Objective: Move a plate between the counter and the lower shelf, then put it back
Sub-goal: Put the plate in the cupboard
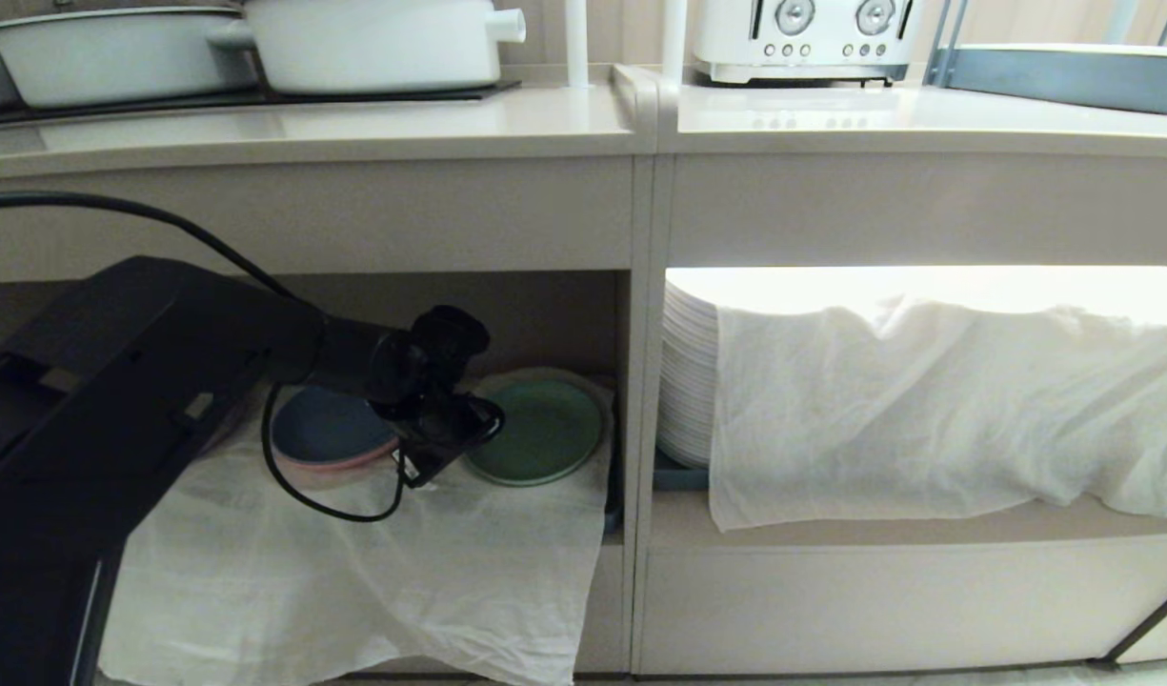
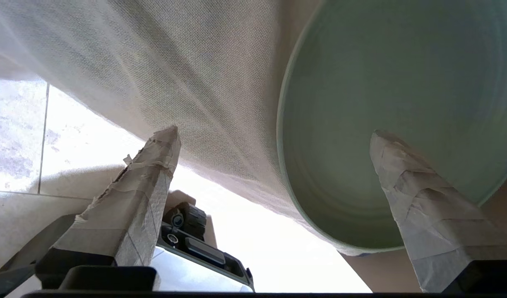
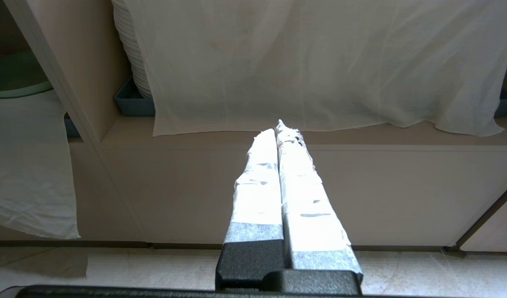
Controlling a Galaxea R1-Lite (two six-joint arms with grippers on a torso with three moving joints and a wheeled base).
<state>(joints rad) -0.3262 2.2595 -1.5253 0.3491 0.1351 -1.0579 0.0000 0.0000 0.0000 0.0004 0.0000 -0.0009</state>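
The pale green plate [image 1: 545, 431] lies flat on the white gauzy cloth [image 1: 373, 572] inside the lower shelf [image 1: 545, 319], at its right side. My left gripper [image 2: 274, 134] reaches into that shelf and stands open astride the plate's [image 2: 381, 95] near rim. One taped finger is over the plate's inside, the other over the cloth, and nothing is gripped. The counter [image 1: 354, 129] runs above the shelf. Low in front of the right-hand bay, my right gripper [image 3: 280, 126] is shut and holds nothing.
A blue plate [image 1: 326, 429] on a pale one lies just left of the green plate. The left arm's black cable [image 1: 302, 491] loops over the cloth. White pots [image 1: 373, 43] and a toaster [image 1: 802, 38] stand above. A tall plate stack [image 1: 688, 381] under a cloth fills the right bay.
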